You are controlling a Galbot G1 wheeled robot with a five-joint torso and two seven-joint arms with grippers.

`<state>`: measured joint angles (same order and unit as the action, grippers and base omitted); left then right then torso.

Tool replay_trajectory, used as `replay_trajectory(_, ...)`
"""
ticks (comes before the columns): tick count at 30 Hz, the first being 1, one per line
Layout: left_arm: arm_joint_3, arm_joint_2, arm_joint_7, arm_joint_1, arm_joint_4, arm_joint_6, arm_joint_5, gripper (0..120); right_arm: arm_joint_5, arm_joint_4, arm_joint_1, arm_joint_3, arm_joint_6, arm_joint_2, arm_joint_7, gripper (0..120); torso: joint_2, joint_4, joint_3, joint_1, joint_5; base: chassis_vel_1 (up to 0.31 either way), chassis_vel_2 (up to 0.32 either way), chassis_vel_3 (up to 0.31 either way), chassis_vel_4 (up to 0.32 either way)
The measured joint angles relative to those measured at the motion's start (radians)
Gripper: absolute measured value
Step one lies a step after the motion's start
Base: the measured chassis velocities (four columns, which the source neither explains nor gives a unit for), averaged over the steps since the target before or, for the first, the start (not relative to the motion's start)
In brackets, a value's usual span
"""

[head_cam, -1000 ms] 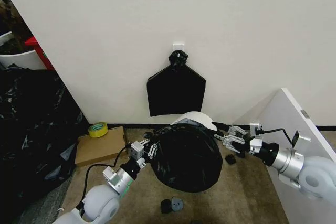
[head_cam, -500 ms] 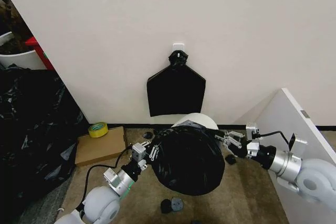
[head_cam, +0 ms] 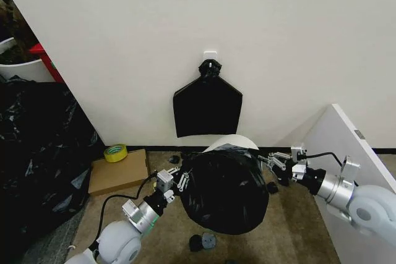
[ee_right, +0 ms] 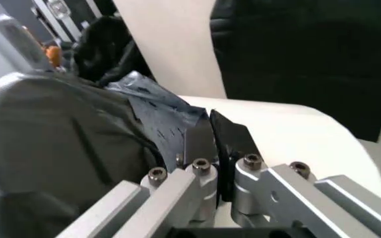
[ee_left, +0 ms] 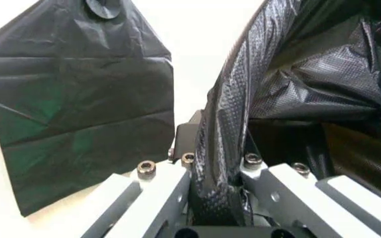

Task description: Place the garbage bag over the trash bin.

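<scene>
The trash bin [head_cam: 238,142] stood close against the wall, its cream rim showing behind the glossy, crinkled garbage bag [head_cam: 224,190] draped over it. The left gripper [head_cam: 180,180] and right gripper [head_cam: 273,164] each pinched the bag's edge on opposite sides.

Plain cream wall [head_cam: 278,41] (brown floor [head_cam: 284,227])

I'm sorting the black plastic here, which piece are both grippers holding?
The crinkled garbage bag draped on the trash bin, pinched between left gripper and right gripper.

Silver-grey arms, green wrist ring — black cables, screwed aluminium fingers [ee_left: 157,193].
</scene>
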<state>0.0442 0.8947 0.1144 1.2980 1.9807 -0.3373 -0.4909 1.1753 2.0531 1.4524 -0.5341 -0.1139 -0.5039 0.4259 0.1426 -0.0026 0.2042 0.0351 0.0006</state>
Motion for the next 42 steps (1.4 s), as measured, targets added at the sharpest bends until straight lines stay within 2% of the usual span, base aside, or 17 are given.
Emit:
replay_trajectory(11,-0.014,0.000,0.021,-0.002,0.005,-0.009,0.013,1,-0.079,-0.040,-0.053,0.039,-0.026,-0.008,-0.086,0,0.000,0.0000,0.000,0.000,0.0001,0.000,0.000,0.000,0.000)
replay_trajectory(20,-0.017,0.004,0.019,-0.003,0.003,-0.012,0.011,1,-0.110,-0.044,-0.039,0.032,-0.019,-0.020,-0.085,0,0.000,0.0000,0.000,0.000,0.0000,0.000,0.000,0.000,0.000)
replay_trajectory(24,-0.012,0.007,0.009,-0.003,-0.002,-0.006,0.003,1,-0.101,-0.045,-0.021,0.007,0.005,-0.021,-0.045,16,0.000,0.0000,0.000,0.000,0.0000,0.000,0.000,0.000,0.000)
replay_trajectory(28,-0.008,0.007,0.002,-0.003,-0.005,0.002,-0.009,1,-0.091,-0.046,-0.013,-0.005,0.020,-0.021,-0.021,26,0.000,0.0000,0.000,0.000,-0.0001,0.000,0.000,0.000,0.000)
replay_trajectory(33,-0.003,0.010,-0.019,-0.008,-0.013,0.028,-0.031,1,-0.043,-0.046,-0.012,-0.034,0.023,-0.030,-0.036,50,0.000,0.0000,0.000,0.000,0.0000,0.000,0.000,0.000,0.000)
replay_trajectory(35,-0.003,0.012,-0.025,-0.009,-0.014,0.035,-0.037,1,-0.040,-0.045,-0.011,-0.039,0.023,-0.031,-0.037,53,0.000,0.0000,0.000,0.000,0.0000,0.000,0.000,0.000,0.000)
replay_trajectory(37,-0.003,0.017,-0.054,-0.010,-0.013,0.062,-0.055,1,-0.029,-0.037,-0.007,-0.055,0.024,-0.039,-0.050,62,0.000,0.0000,0.000,0.000,0.0000,0.000,0.000,0.000,0.000)
replay_trajectory(40,0.001,0.036,-0.149,-0.006,0.008,0.148,-0.115,1,-0.025,0.012,-0.003,-0.066,0.027,-0.057,-0.097,76,0.000,0.0000,0.000,0.000,-0.0003,0.000,0.000,0.000,0.000)
replay_trajectory(42,0.003,0.045,-0.183,-0.006,0.018,0.177,-0.140,1,-0.033,0.036,-0.001,-0.066,0.026,-0.066,-0.125,79,0.000,0.0002,0.000,0.000,-0.0001,0.000,0.000,0.000,0.000)
